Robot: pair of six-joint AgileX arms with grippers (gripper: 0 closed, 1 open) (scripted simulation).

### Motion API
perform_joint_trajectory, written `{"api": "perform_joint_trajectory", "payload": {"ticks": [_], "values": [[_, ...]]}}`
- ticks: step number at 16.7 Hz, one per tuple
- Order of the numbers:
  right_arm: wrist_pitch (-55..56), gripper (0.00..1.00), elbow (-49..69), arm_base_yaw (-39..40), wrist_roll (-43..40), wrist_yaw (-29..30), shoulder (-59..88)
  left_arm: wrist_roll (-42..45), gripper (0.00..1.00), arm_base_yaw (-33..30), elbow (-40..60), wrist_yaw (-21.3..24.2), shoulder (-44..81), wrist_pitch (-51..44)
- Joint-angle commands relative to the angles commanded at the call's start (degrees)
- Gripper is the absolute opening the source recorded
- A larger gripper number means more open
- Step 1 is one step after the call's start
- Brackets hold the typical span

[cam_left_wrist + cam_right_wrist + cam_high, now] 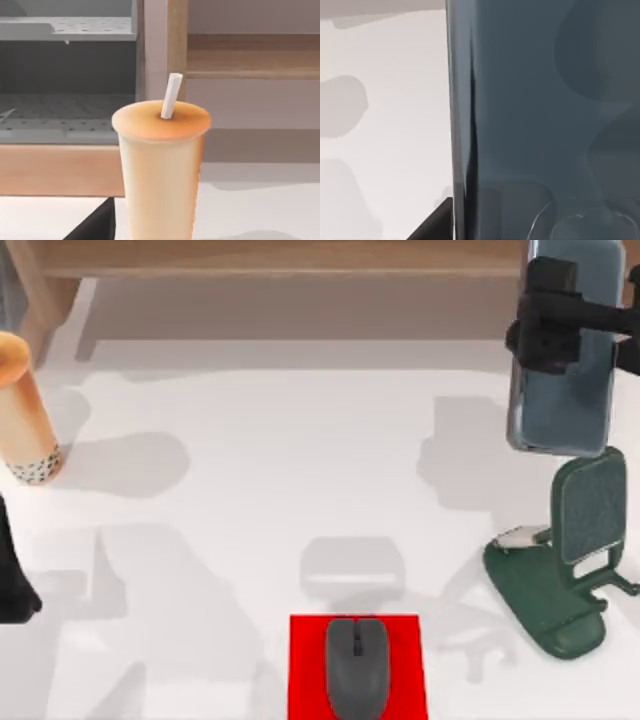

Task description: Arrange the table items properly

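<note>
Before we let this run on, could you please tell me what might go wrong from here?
1. The right gripper holds the phone in the air above the green stand; if lowered off line, the phone could miss the stand's ledge or tip the stand over.
2. The cup is tall and stands at the table's left edge, so a careless move by the left arm could topple it.
</note>
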Motion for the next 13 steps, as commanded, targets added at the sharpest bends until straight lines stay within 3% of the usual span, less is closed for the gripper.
{"api": "perform_joint_trajectory", "payload": {"ticks": [7, 13], "values": [[15.9, 0.0, -34.7, -3.0, -18.0, -0.5, -33.1, 0.0, 1.0, 0.0, 0.0, 0.0, 0.0, 0.0], [23.8, 0.0, -48.7, -4.2, -28.2, -1.0, -44.4, 0.0, 1.0, 0.0, 0.0, 0.0, 0.0, 0.0]]}}
